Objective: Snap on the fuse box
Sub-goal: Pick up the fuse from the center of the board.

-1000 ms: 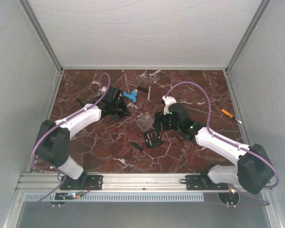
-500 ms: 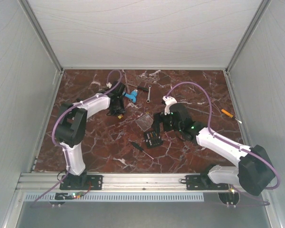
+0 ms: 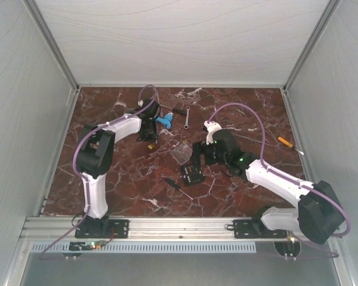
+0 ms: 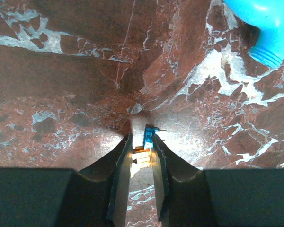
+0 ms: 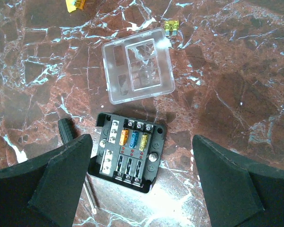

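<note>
One side is nearer: the right gripper (image 5: 142,138), spread wide, hangs directly over the open fuse box (image 5: 128,151), its clear lid (image 5: 139,71) lying just beyond, while the left gripper (image 4: 141,142), well apart, stands almost closed around a small blue fuse (image 4: 149,135), grip unclear.

— Where is your fuse box (image 5: 128,153)?
— Flat on the table (image 5: 227,94), open face up. It is black and square, with three coloured fuses (image 5: 133,139) seated in one row.
— And your lid (image 5: 139,65)?
— It is clear and square, lying flat just beyond the box, slightly skewed and not touching it.
</note>
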### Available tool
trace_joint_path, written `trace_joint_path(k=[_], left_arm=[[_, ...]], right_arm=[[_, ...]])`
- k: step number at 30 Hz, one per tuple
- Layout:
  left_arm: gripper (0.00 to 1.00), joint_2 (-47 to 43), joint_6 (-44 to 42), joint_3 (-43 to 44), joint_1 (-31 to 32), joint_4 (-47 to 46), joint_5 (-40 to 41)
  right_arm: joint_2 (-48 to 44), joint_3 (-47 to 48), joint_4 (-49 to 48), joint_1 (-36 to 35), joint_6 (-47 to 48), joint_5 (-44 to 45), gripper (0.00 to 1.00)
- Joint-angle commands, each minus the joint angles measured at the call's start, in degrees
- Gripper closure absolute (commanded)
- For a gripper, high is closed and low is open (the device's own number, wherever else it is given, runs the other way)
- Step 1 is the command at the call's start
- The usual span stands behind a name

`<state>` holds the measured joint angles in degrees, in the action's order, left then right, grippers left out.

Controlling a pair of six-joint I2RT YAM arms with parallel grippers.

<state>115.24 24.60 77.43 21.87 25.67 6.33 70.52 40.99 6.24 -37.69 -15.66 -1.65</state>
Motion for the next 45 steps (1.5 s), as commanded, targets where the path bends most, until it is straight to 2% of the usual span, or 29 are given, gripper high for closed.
trace_joint_path(k=[1,15,20,24,26,31,45], left_arm=[[0.77,-1.59,-1.39,-2.14,1.13,0.42,-1.95],[0.75,-12.08,0.17,-14.79,4.85,0.36,-6.5],[0.69,-16.54,1.42,-16.63,4.85,1.01,-6.57],[0.6,-19.27,3.59,-16.68,4.77,1.86,-4.98],[0.54,-18.63,4.22,-15.57,4.41,3.97,-3.92],[0.53,-15.8,4.11,-13.4,2.5,8.53,-3.25],[0.59,-7.71,-0.25,-6.0,2.13,14.19,-4.69]], right_arm=[[0.19,0.18,-0.57,0.43,0.87,-0.84,0.15],[1.13,1.09,0.63,0.43,0.88,-1.78,0.14],[1.37,1.21,0.72,0.43,0.89,-2.14,0.14],[1.55,1.37,0.81,0.42,0.87,-2.16,0.14],[1.5,1.44,0.87,0.43,0.99,-2.07,0.14],[1.21,1.28,0.91,0.42,0.98,-1.89,0.13],[0.74,0.87,0.82,0.43,1.07,-1.6,0.12]])
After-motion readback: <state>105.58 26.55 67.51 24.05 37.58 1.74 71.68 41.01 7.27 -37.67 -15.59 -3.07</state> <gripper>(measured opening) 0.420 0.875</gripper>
